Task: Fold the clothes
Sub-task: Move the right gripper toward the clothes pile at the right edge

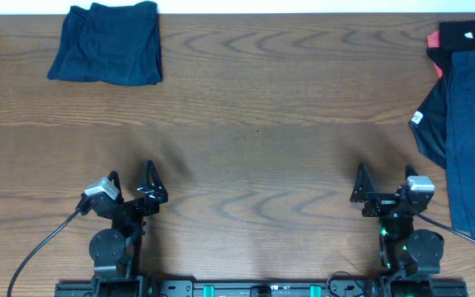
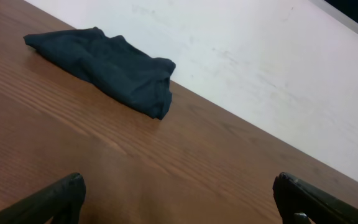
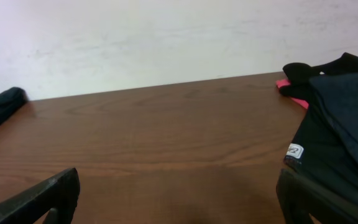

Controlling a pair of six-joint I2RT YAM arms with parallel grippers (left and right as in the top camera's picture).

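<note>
Overhead, the left claw (image 1: 130,172) and right claw (image 1: 386,172) sit wide open and empty at the near edge. Bare tabletop (image 1: 254,124) beyond gives ample spreading room. At right a flat navy garment (image 1: 472,124) overlaps a black coral-trimmed garment (image 1: 431,132); far left lies a folded navy piece (image 1: 110,43). All likely light and limp: pinch hems or corners.

Robotics lab bench: wood-grain table (image 1: 246,124), plain white wall (image 3: 166,37) far side, cabled left arm (image 1: 110,243) and right arm (image 1: 411,247) on near rail (image 1: 246,289).
</note>
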